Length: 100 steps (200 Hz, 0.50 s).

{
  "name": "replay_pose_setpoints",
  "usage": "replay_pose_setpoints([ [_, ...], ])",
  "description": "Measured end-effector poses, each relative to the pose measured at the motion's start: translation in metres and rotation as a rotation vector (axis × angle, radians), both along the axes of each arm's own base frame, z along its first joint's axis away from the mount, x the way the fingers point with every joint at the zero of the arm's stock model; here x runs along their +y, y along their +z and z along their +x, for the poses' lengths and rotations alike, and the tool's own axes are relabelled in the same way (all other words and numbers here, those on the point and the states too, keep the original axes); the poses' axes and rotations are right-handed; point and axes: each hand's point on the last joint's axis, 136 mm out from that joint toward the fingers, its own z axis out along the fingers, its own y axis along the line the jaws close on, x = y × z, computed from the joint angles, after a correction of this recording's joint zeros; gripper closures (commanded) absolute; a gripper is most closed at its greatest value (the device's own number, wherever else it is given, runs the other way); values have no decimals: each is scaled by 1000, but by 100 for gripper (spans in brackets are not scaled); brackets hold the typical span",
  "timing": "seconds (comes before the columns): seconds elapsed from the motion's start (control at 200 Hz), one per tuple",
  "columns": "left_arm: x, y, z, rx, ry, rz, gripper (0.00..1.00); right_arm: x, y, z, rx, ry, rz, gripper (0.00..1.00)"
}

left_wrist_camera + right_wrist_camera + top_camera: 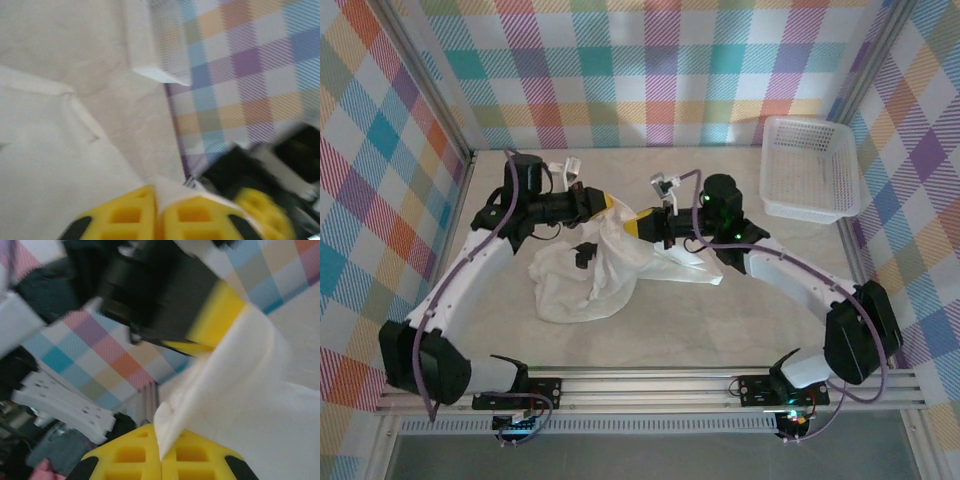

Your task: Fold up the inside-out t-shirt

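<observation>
The inside-out t-shirt lies bunched on the counter between the arms. The right gripper is closed on a raised fold. The left gripper seems clamped on another edge, though its view is blurred.

Soft matt cloth t-shirt (creased), white plastic mesh basket, smooth pale tabletop

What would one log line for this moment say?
left claw: shut on t-shirt | right claw: shut on t-shirt | t-shirt: crumpled, not yet folded, partly on table
</observation>
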Motion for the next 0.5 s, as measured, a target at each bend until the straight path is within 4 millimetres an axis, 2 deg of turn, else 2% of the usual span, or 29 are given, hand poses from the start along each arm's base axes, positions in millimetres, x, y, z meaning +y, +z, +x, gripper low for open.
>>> replay_pose_setpoints([
  [0.09,5,-18,-2,31,-2,65,65,-11,17,-4,7,-15,67,100],
  [0.18,12,-20,-10,27,8,106,61,-20,26,-2,13,-41,99,100],
  [0.275,24,-7,-26,-16,36,143,54,-27,25,8,27,-79,101,100],
  [0.355,30,13,-44,-68,54,141,54,-29,20,13,37,-101,86,100],
  [0.42,30,28,-58,-114,62,138,54,-29,15,14,45,-102,69,100],
  [0.5,18,29,-74,-109,47,172,55,-29,10,12,47,-92,50,100],
])
